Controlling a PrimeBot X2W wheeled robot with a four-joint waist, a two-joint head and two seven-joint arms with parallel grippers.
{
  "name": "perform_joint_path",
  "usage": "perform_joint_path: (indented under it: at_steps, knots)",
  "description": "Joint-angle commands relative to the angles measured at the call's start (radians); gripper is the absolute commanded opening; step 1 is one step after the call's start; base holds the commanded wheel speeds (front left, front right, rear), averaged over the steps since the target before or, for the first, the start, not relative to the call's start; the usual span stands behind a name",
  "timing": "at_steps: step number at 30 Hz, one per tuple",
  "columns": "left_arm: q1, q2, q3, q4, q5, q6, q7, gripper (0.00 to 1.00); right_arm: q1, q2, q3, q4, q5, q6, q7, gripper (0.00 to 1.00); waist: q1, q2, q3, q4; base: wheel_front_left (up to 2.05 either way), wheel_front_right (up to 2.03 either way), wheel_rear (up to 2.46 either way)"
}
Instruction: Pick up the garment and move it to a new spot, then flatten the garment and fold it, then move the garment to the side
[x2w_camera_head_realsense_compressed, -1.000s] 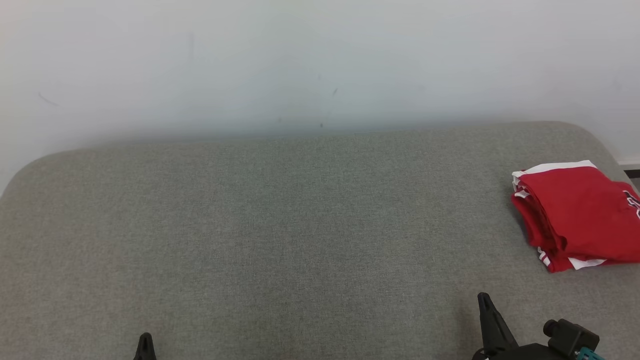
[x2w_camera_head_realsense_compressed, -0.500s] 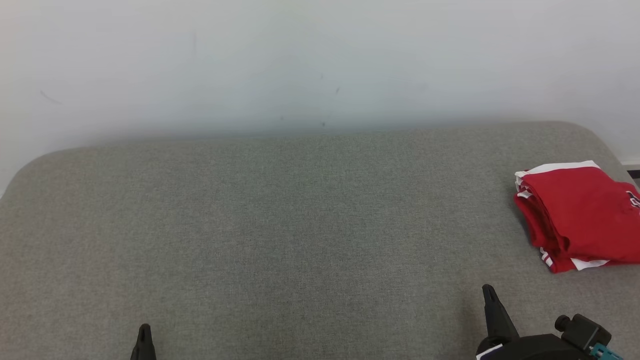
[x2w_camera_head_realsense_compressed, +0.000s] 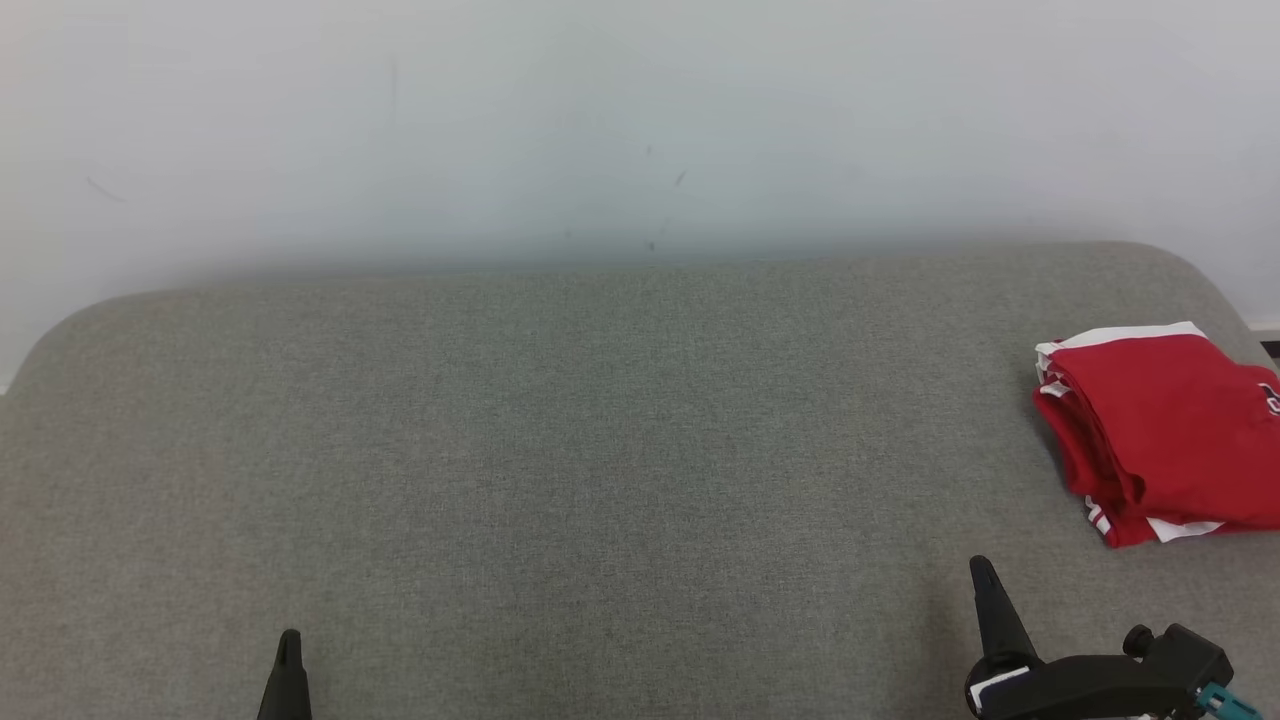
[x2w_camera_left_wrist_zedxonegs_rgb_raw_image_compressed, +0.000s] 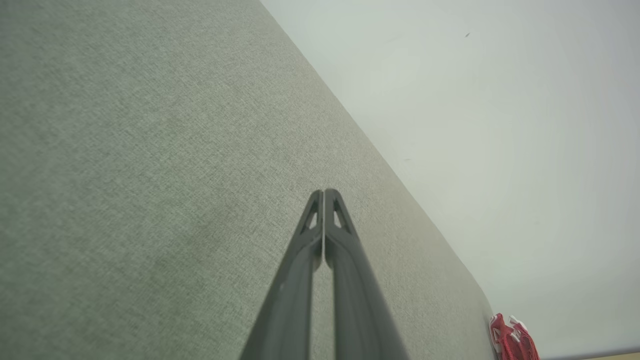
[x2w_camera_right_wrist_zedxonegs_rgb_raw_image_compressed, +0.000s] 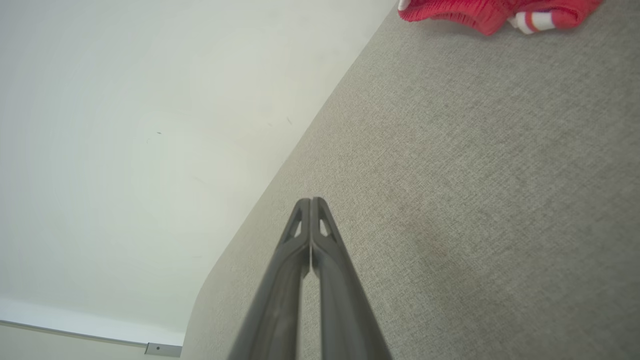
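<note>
At the near edge, the left pincer (x2w_camera_head_realsense_compressed: 289, 645) and right pincer (x2w_camera_head_realsense_compressed: 984, 575) point away over the grey fabric surface (x2w_camera_head_realsense_compressed: 600, 450). Each has its fingers pressed tight together with nothing between them, as both wrist views confirm. Both sit apart from the cloth and look parked, which suits a job that seems finished. Farther off at the far right, near the surface's rounded corner, the red garment (x2w_camera_head_realsense_compressed: 1165, 430) with white trim lies folded in a compact stack, apparently its set-aside spot. Beyond rises a pale wall (x2w_camera_head_realsense_compressed: 640, 120).
</note>
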Motion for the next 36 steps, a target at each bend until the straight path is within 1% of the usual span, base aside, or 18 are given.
perform_joint_path:
  at_steps: [1, 23, 36]
  knots:
    - [-0.024, 0.002, 0.005, -0.007, -0.034, -0.008, 0.008, 0.00, -0.023, 0.001, -0.004, -0.014, 0.031, -0.001, 0.006, 0.00, 0.0000, 0.0000, 0.000, 0.001, 0.00, 0.00, 0.00]
    - [-0.066, 0.003, 0.023, 0.005, -0.266, -0.031, 0.070, 0.00, -0.047, 0.002, -0.019, -0.020, 0.261, -0.001, 0.054, 0.00, -0.0001, 0.0000, 0.005, 0.010, 0.00, 0.00, 0.00]
    - [-0.087, 0.003, 0.032, 0.012, -0.381, -0.044, 0.101, 0.00, -0.059, 0.002, -0.027, -0.022, 0.378, -0.002, 0.078, 0.00, -0.0001, 0.0000, 0.008, 0.015, 0.00, 0.00, 0.00]
